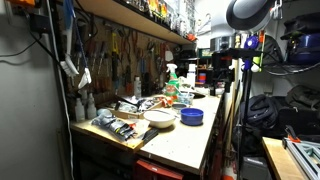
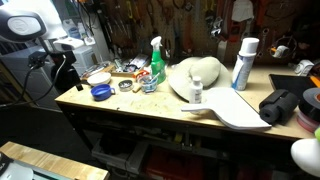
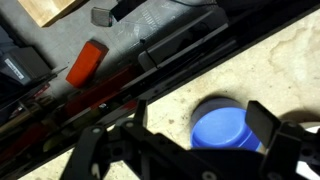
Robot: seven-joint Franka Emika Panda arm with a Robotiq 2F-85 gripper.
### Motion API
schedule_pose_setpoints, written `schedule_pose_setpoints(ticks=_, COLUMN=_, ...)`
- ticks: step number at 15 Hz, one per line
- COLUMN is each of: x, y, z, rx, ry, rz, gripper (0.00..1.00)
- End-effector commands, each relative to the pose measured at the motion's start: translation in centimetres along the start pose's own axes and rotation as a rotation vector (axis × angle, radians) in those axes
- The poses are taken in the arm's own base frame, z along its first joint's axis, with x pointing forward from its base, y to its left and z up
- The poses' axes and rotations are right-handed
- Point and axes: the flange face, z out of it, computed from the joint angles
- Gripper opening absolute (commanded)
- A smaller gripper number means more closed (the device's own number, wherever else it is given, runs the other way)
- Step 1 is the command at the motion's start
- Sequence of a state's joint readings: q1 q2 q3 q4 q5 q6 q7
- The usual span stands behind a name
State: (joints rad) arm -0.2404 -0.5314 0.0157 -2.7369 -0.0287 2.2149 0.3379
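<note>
Wrist view: the gripper (image 3: pixel 176 132) is spread wide and holds nothing. Both dark, blocky fingers (image 3: pixel 268 128) enter from the lower edge. The blue bowl (image 3: pixel 222 128) lies below, between them and nearer the right-hand finger in this view; no contact is visible. The bowl is round, smooth and plain, with a slightly raised rim. It sits on the bench top (image 3: pixel 290 60), a pale, speckled, wooden board, close to the board's straight edge. Beyond that edge are dark bars and an orange block (image 3: pixel 87 62) with rounded corners.

In both exterior views the blue bowl (image 1: pixel 192 116) (image 2: pixel 100 92) stands near one end of the bench. In an exterior view the gripper (image 2: pixel 65 66) hangs above and just beside it, clear of the surface.

- White bowl (image 1: pixel 159 117): shallow, round, glossy, just beside the blue bowl.
- Spray bottle (image 2: pixel 157 62): green, translucent, upright, with a white trigger head.
- Can (image 2: pixel 243 63): tall white cylinder, upright, well apart from the blue bowl.
- White, domed, cloth-like shape (image 2: pixel 195 75): lies at mid-bench, between the spray bottle and the can.
</note>
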Motion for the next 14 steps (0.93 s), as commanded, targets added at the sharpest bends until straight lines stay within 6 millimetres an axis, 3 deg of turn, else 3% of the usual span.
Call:
schedule_pose_setpoints(ticks=1, x=0.0, y=0.0, z=-0.1, rx=0.0, ry=0.0, rz=0.001, gripper=1.0)
schedule_pose_setpoints(ticks=9, x=0.1, y=0.0, z=-0.1, rx=0.0, ry=0.001, rz=0.002, gripper=1.0)
schedule_pose_setpoints(ticks=10, x=0.8, y=0.1, z=-0.1, rx=-0.003, ry=0.023, rz=0.034, gripper=1.0)
schedule_pose_setpoints(ticks=14, x=7.6, y=2.1, z=-1.0, rx=-0.047, ry=0.213, rz=0.145, gripper=1.0)
